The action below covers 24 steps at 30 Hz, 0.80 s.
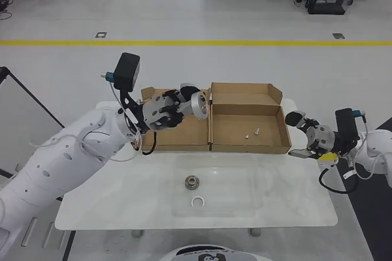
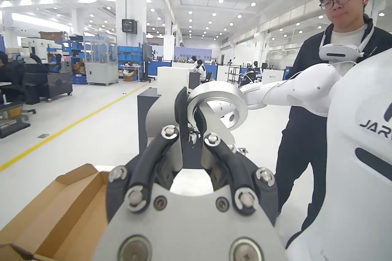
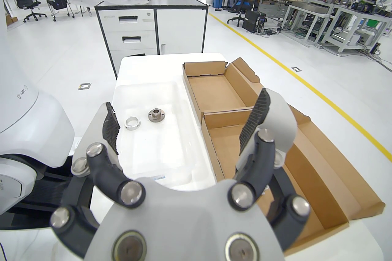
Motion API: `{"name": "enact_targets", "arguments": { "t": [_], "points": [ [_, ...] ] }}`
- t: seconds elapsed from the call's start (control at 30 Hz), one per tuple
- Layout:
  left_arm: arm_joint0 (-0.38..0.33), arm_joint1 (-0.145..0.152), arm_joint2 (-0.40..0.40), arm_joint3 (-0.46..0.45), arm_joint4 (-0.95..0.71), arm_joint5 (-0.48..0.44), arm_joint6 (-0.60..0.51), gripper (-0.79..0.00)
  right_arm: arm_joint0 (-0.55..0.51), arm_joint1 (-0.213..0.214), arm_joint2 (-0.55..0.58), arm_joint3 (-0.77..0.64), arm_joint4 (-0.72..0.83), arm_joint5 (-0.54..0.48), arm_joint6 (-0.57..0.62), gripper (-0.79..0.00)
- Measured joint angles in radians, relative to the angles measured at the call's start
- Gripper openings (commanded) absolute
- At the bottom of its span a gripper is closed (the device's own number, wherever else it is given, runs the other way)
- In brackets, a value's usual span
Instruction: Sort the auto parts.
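While the left gripper [image 2: 190, 113] clamps the metal ring [image 2: 220, 97] high above the left box [image 1: 176, 134], the right gripper [image 3: 183, 115] gapes empty.

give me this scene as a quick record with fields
left claw: shut on the large silver ring, held above the left-hand box
right claw: open, holding nothing, off the outer end of the right-hand box
tray: holds a flanged hub and a small ring, lying apart
right-hand box contents: two small white pieces on its floor
boxes: side by side, lids open, behind the tray
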Motion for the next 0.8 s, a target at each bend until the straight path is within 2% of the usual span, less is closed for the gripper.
{"name": "enact_targets", "arguments": {
  "t": [0.23, 0.37, 0.53, 0.8],
  "points": [
    [-0.17, -0.096, 0.076, 0.178, -0.105, 0.001, -0.231, -0.785, 0.0, 0.0, 0.0, 0.0, 0.0, 0.0, 0.0, 0.0],
    [-0.24, -0.15, 0.13, 0.278, -0.145, 0.015, -0.36, -0.785, 0.0, 0.0, 0.0, 0.0, 0.0, 0.0, 0.0, 0.0],
    [-0.289, -0.212, 0.198, 0.402, -0.155, 0.034, -0.523, -0.785, 0.0, 0.0, 0.0, 0.0, 0.0, 0.0, 0.0, 0.0],
    [-0.316, -0.291, 0.26, 0.566, -0.104, 0.057, -0.661, -0.785, 0.0, 0.0, 0.0, 0.0, 0.0, 0.0, 0.0, 0.0]
  ]
}}
